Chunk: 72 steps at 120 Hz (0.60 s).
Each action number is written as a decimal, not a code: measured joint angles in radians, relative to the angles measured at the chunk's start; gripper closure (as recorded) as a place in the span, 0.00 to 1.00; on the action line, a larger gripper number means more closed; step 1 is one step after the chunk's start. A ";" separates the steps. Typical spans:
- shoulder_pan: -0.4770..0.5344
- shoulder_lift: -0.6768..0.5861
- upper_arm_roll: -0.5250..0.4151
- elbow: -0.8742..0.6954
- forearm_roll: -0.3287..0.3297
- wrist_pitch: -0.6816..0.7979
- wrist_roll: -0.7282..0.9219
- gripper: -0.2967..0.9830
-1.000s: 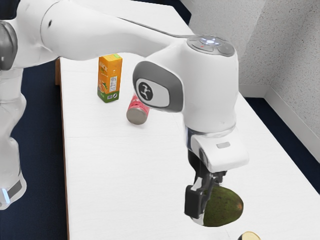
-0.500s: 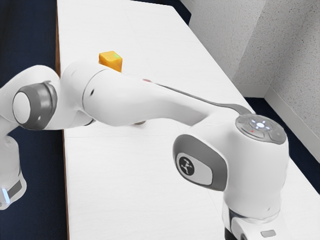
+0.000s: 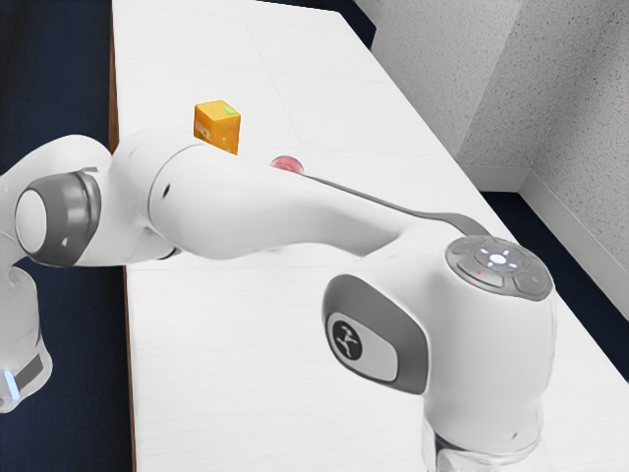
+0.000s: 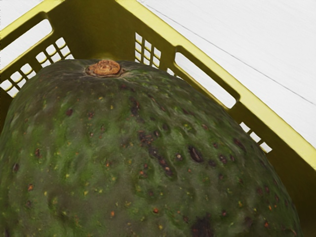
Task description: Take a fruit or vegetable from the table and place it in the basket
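The white bench (image 3: 216, 393) runs beside a speckled grey wall (image 3: 550, 79), dark blue floor (image 3: 59, 59) along it. The avocado (image 4: 148, 173) is just under the claw, in or above the bench's yellow basket (image 4: 94, 29); I can't tell which, nor how open the claw is or whether it grips. Printing on the bench's orange carton (image 3: 216, 126) is too small to read.
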 joint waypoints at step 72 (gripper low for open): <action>-0.016 0.069 0.034 0.103 -0.006 -0.071 0.008 0.24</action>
